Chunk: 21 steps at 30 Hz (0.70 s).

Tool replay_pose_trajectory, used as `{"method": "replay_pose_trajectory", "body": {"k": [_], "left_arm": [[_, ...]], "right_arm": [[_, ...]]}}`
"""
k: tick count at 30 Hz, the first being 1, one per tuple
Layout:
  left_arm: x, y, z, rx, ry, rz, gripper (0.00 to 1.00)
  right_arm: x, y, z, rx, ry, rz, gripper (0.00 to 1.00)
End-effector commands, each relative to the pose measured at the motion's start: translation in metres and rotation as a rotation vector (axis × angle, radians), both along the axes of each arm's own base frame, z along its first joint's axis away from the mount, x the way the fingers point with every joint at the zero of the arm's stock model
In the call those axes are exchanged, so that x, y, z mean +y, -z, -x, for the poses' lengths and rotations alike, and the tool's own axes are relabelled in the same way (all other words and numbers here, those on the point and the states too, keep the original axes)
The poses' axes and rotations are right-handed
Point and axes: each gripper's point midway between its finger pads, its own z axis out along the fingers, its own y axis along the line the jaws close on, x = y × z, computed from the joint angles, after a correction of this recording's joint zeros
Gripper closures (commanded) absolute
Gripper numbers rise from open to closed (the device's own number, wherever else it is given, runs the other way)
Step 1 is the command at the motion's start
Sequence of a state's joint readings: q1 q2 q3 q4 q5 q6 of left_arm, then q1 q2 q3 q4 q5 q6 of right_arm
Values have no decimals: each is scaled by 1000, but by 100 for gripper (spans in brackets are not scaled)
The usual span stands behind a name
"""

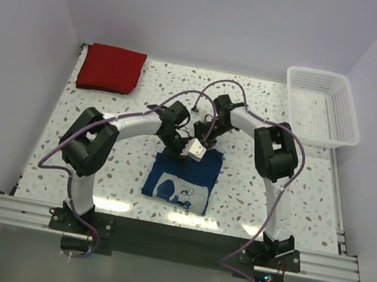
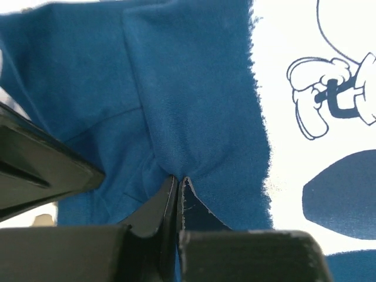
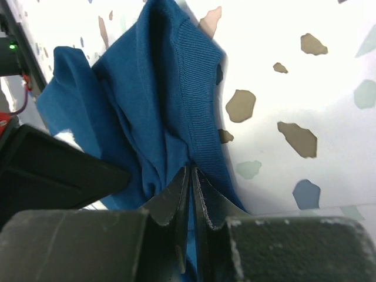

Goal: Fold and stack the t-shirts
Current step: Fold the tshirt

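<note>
**Progress.** The red t-shirt (image 1: 111, 69) lies folded into a neat rectangle at the far left corner of the tabletop (image 1: 260, 190); I judge that one finished. The blue t-shirt (image 1: 183, 180) lies at the tabletop's centre, just ahead of my bases. It is narrowed to a rough rectangle, with its white cartoon print (image 1: 179, 194) facing up at the near end. Its far edge is bunched, so I judge this fold to be in progress. Outstanding: complete the fold, then stack one shirt on the other. The two lie well apart.

**Pose.** Both my arms arch inward from their bases and meet over the far edge of the blue t-shirt, wrists close beside each other. My left claw (image 2: 178, 182) is closed tight, with blue cloth pinched between its jaws beside the print. My right claw (image 3: 192, 173) is likewise closed, gripping a gathered fold next to a ribbed band (image 3: 197, 88), with the cloth drawn up toward it.
</note>
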State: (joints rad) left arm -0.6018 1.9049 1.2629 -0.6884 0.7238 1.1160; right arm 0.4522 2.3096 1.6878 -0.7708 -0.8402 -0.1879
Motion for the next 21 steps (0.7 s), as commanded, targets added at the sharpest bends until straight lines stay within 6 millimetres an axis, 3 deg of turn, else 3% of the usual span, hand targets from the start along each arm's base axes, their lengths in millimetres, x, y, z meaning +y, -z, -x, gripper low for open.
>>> {"method": "replay_pose_trajectory", "body": {"k": [1, 13, 21], "left_arm": [[-12, -37, 0, -111, 28, 79, 100], [-24, -82, -36, -411, 22, 173, 100], [-32, -94, -60, -555, 14, 223, 100]], "right_arm": [[-7, 31, 2, -10, -36, 62, 90], [-8, 38, 11, 18, -72, 48, 91], [-8, 39, 15, 39, -88, 35, 91]]}}
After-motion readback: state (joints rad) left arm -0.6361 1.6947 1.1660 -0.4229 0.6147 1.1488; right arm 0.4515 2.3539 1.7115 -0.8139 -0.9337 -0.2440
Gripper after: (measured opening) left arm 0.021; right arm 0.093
